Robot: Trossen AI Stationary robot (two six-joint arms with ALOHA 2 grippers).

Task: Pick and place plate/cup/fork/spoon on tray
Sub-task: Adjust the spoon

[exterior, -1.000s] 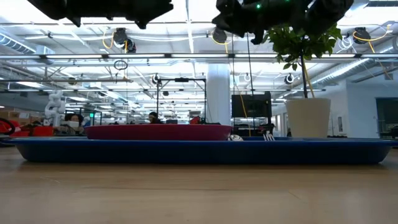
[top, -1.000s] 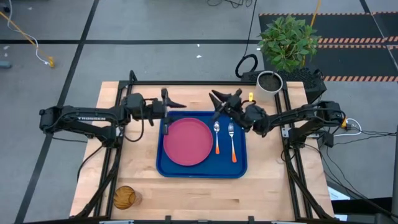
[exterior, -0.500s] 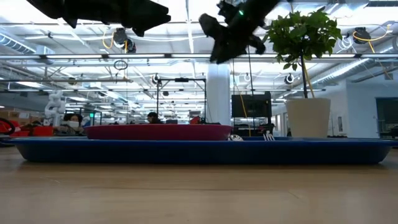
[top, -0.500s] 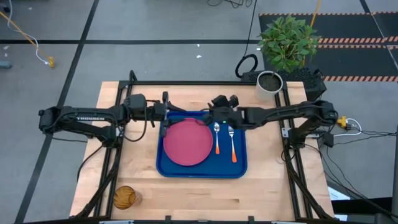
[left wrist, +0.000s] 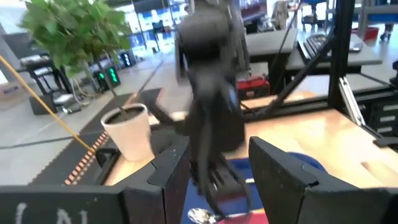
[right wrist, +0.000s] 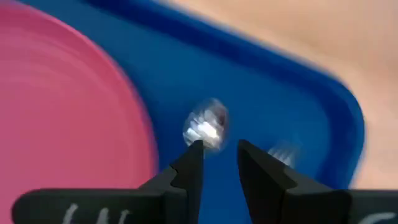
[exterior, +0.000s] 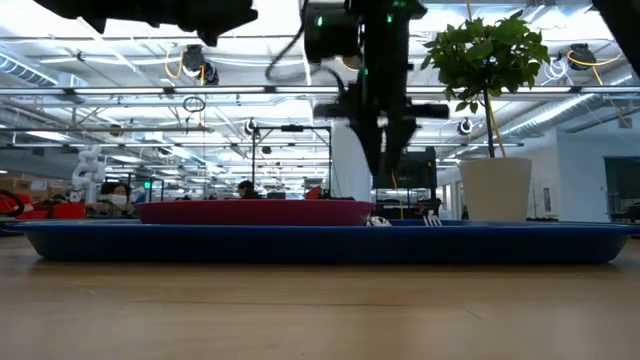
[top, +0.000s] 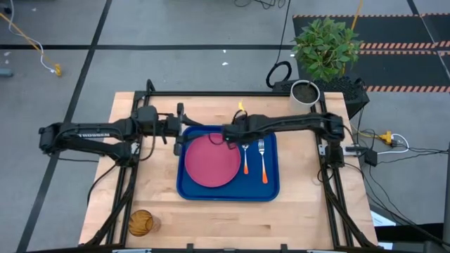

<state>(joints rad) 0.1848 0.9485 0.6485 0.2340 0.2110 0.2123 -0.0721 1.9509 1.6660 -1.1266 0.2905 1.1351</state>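
Cup (top: 140, 223) is sitting at the worktop's front-left corner, off the tray (top: 271, 190), nearer the left gripper (top: 184, 121) (jaws apart, empty). Right gripper (right wrist: 217, 163) is hovering over the spoon (right wrist: 205, 129), jaws narrowly parted, empty.

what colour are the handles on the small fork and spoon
Orange, on both the silver-tined fork and round-bowled spoon; clearest in the high view.

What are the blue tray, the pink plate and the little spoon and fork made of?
The tray looks like moulded plastic: even blue, rounded corners, raised rim. The plate also seems plastic, a flat matte pink-red with no glaze shine. The spoon and fork have silvery ends that glint like metal, and orange handles, probably plastic, though that is too small to tell for sure.
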